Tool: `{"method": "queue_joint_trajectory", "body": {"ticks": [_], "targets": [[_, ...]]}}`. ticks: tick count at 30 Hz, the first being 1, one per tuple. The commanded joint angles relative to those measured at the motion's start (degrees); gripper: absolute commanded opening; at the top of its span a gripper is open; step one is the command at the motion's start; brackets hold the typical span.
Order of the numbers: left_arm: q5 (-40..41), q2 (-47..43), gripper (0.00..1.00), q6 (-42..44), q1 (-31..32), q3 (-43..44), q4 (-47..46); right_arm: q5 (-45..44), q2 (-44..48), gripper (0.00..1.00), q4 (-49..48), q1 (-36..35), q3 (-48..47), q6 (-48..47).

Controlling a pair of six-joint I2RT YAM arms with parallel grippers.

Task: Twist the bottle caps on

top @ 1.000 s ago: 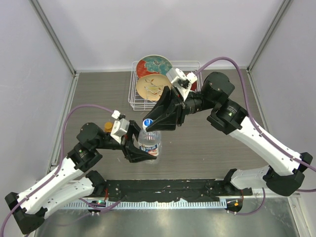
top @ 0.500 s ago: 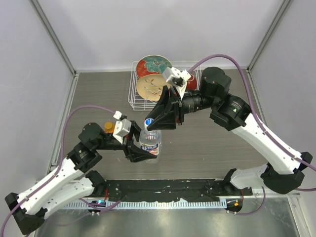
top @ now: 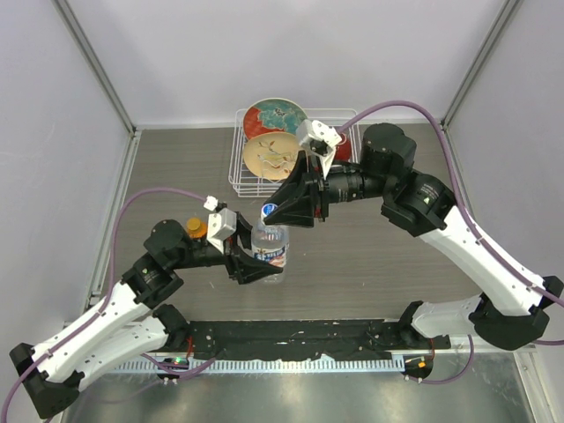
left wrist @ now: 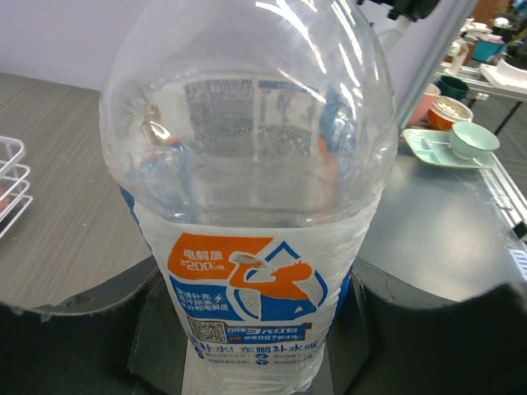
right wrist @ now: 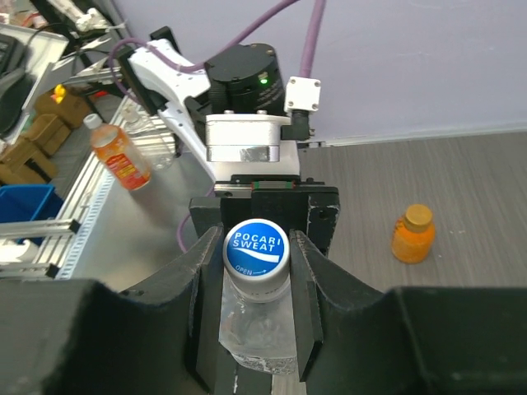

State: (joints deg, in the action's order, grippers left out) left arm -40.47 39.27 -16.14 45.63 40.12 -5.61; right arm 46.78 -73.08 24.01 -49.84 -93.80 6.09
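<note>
Both hands on the upright water bottle

The left hand (top: 262,265) is clamped around the labelled lower body of the clear bottle (left wrist: 247,206), one finger on each side, holding it upright in the air above the grey tabletop (top: 379,256). The right hand (top: 273,214) reaches in from the right, and its two fingers press against opposite sides of the blue-topped cap (right wrist: 256,249), which sits on the bottle's neck. How far the cap is threaded cannot be told. The orange bottle (right wrist: 413,234) stands apart on the tabletop, behind the left arm, with its own orange cap (top: 195,227) on top. At the far edge a white wire rack (top: 240,167) holds patterned plates (top: 273,119).
</note>
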Motion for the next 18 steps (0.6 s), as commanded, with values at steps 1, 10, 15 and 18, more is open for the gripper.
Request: {"method": "queue_joint_trajectory", "body": {"ticks": [1,10,15,18], "targets": [[11.01,-0.51,0.00,1.29,-0.80,1.28,-8.01,-6.60,1.97,0.12,5.17,-0.43,3.26,-1.16],[19.37,-0.07,0.00,4.54,-0.89,0.57,-8.99,-18.39,1.36,0.10,6.83,-3.50,4.50,-1.16],[19.81,-0.24,0.00,5.86,-0.80,-0.04,-8.46,-21.55,-0.39,0.08,9.38,-5.17,3.27,-1.08],[20.95,-0.16,0.00,6.03,-0.80,-0.30,-8.81,-24.81,-0.83,0.07,9.83,-5.96,3.27,-0.12]]}}
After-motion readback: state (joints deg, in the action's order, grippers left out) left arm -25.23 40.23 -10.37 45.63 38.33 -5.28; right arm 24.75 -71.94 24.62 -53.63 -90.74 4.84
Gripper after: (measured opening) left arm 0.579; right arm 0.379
